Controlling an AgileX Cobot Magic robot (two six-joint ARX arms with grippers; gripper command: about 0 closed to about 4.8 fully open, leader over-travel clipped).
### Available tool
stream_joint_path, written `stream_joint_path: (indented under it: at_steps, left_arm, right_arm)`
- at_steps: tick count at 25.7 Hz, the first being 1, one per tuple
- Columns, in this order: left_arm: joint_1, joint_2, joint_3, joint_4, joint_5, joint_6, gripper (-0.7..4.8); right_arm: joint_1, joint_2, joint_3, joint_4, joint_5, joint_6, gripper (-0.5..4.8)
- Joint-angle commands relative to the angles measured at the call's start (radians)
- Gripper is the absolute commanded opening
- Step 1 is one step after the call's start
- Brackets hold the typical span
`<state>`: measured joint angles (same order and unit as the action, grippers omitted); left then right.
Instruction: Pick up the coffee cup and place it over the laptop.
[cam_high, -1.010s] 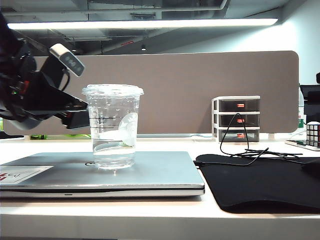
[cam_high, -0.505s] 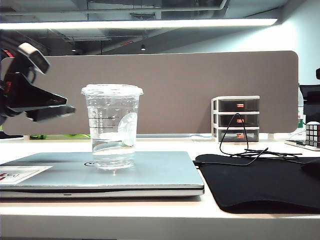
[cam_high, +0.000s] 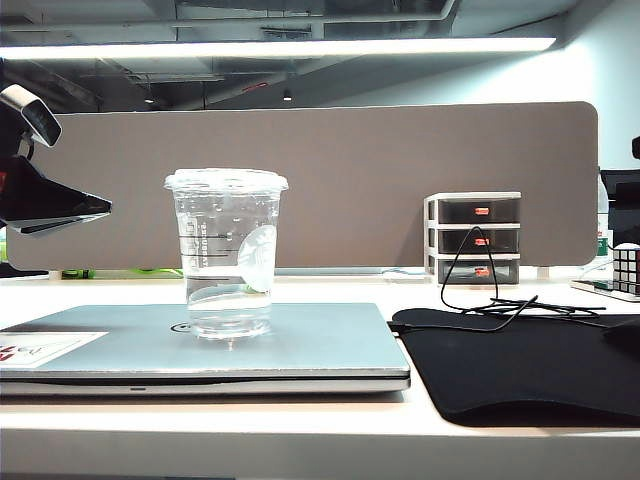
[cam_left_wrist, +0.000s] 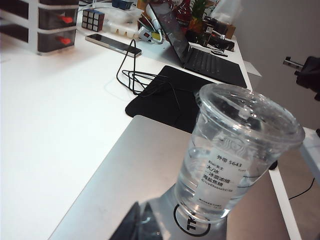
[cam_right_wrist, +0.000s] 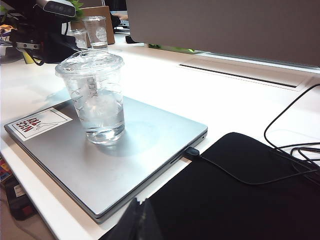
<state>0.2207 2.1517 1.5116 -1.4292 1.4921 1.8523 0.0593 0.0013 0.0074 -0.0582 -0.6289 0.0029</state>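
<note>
The coffee cup (cam_high: 227, 255) stands upright on the closed laptop (cam_high: 310, 345). My left end effector (cam_high: 75, 212) hangs pressed together, apart from it, left of the cup. My right end effector (cam_right_wrist: 137, 220), also pressed together, sits low near the laptop's edge.

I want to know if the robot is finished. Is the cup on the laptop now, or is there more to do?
It looks finished. The coffee cup stands upright on the closed laptop, near its round logo. Nothing is being held: the left hand is shut and empty, off to the left of the cup and apart from it. The right hand is shut too, low by the black mat. Nothing looks left to do.
</note>
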Motion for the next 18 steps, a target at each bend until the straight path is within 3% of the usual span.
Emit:
stream_joint_path:
  at_steps: [1, 5, 12, 18]
  left_arm:
    - [0.0, -0.007, -0.056, -0.007, 0.008, 0.093, -0.05]
    - [0.008, -0.007, -0.113, -0.006, 0.092, 0.111, -0.05]
    - [0.006, -0.009, -0.111, -0.007, 0.106, 0.035, -0.05]
    - [0.005, -0.009, -0.111, -0.007, 0.125, 0.032, -0.05]
  right_arm:
    - [0.0, 0.0, -0.005, 0.018, 0.002, -0.003, -0.06]
    - [0.0, -0.001, -0.005, 0.018, 0.002, -0.003, -0.06]
    - [0.0, -0.001, -0.005, 0.018, -0.001, 0.004, -0.05]
    - [0.0, -0.001, -0.005, 0.017, -0.001, 0.004, -0.05]
